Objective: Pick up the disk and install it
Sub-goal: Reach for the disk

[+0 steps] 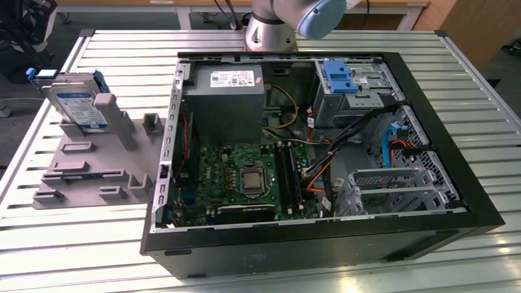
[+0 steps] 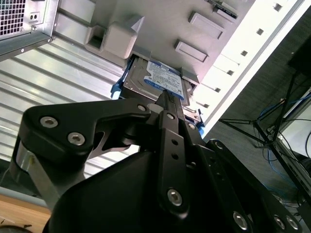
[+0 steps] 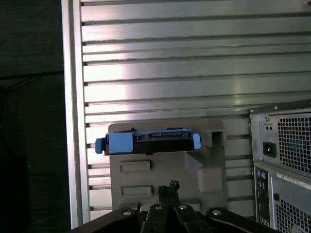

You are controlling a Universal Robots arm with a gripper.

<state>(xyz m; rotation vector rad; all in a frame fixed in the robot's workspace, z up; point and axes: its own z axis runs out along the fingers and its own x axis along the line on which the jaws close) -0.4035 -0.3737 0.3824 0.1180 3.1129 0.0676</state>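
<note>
The disk (image 1: 77,101) stands on edge in a slot of a grey holder (image 1: 97,165) at the exterior view's left; it is silver with a white-and-blue label and a blue carrier frame. In both wrist views the disk (image 2: 160,80) (image 3: 148,142) sits in that holder, past my fingertips. My gripper (image 3: 168,186) (image 2: 165,99) hangs above the holder, apart from the disk, with its black fingers drawn together and nothing between them.
An open computer case (image 1: 431,183) lies on the slatted metal table (image 1: 97,244), beside the holder. Inside are a grey power supply (image 1: 228,101), a motherboard (image 1: 244,177), cables, and a drive bay with a lone blue bracket (image 1: 340,76). The case's rear panel (image 3: 286,160) is near the holder.
</note>
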